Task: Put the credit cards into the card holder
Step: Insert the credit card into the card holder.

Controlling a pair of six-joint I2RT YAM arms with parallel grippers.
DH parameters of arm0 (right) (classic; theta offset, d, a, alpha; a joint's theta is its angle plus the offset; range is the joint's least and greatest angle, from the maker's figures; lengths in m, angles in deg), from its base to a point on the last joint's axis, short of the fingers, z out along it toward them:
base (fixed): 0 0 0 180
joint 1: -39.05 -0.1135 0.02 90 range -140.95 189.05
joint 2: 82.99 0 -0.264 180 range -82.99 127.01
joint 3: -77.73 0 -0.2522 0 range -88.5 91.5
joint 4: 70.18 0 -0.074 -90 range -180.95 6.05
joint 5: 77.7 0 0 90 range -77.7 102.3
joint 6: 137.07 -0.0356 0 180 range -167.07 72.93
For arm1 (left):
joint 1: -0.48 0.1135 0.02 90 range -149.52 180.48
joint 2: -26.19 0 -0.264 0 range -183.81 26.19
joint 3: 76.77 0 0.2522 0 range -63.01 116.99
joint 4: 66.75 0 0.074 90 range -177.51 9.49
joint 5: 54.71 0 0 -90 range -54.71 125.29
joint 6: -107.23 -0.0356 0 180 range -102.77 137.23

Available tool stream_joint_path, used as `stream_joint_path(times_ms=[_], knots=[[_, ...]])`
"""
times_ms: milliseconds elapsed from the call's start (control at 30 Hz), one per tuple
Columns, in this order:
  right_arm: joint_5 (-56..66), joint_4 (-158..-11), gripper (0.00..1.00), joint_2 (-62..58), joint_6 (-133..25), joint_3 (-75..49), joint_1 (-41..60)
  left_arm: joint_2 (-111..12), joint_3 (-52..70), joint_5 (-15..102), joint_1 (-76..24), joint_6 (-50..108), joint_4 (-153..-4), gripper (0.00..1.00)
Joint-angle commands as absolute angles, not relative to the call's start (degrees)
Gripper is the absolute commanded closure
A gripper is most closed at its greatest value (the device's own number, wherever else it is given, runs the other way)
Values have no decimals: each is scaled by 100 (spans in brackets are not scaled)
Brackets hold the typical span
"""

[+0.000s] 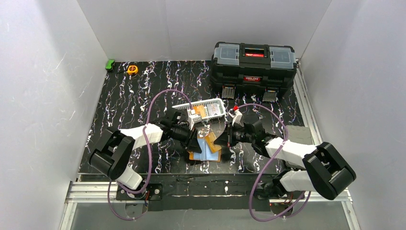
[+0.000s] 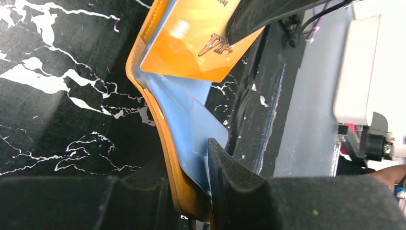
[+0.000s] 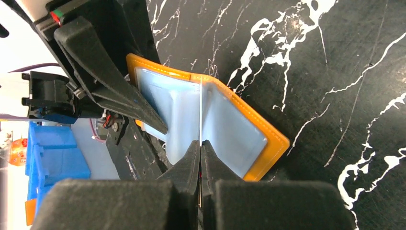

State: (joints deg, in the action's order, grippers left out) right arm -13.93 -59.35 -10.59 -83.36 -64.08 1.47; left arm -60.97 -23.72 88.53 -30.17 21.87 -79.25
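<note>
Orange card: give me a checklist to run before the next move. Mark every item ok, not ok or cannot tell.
1. Orange card clamped in the right fingers: ok.
2. Wallet lying open on the table, clear pockets facing up: ok.
3. Left fingers gripping the wallet's edge to steady it: ok.
4. Card standing on edge over the wallet's fold: ok.
5. Card's lower edge lined up with a pocket mouth: cannot tell.
6. Card fully seated in a pocket: not ok, most of it shows.
</note>
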Motion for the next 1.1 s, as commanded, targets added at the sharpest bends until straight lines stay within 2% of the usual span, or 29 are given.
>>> stream_joint_path(times_ms=[0, 100, 167, 200, 400, 600, 733, 800, 933, 1067], knots=[[-1726, -5534, 99, -779, -8361, -6322, 235, -6150, -2453, 8596, -3071, 1764, -7943, 76], [-1901, -5581, 99, -613, -8333, -6185, 240, -6127, -2500, 8141, -3063, 1813, -8148, 71], [-1983, -5658, 99, -490, -8311, -6104, 240, -6097, -2514, 7864, -3062, 1950, -8160, 45], [-2030, -5689, 99, -440, -8295, -6065, 241, -6076, -2490, 7679, -3063, 2013, -8220, 37], [-2336, -5782, 99, -74, -8260, -5789, 240, -5837, -2295, 6567, -3063, 2327, -8616, 32], [-2466, -6188, 99, 394, -8158, -5370, 109, -5663, -1846, 5784, -3063, 2343, -9150, 33], [-2489, -6558, 99, 671, -8051, -5163, -45, -5700, -1481, 5664, -3253, 1038, -9503, 37], [-2477, -6665, 99, 744, -8019, -5139, -58, -5717, -1429, 6005, -3352, 159, -9741, 39], [-2475, -7043, 99, 816, -7880, -4950, -80, -5409, -1956, 6452, -3778, -1862, -9762, 39], [-2379, -7351, 99, 710, -7786, -4928, -112, -5178, -2217, 6648, -4057, -2993, -9819, 39]])
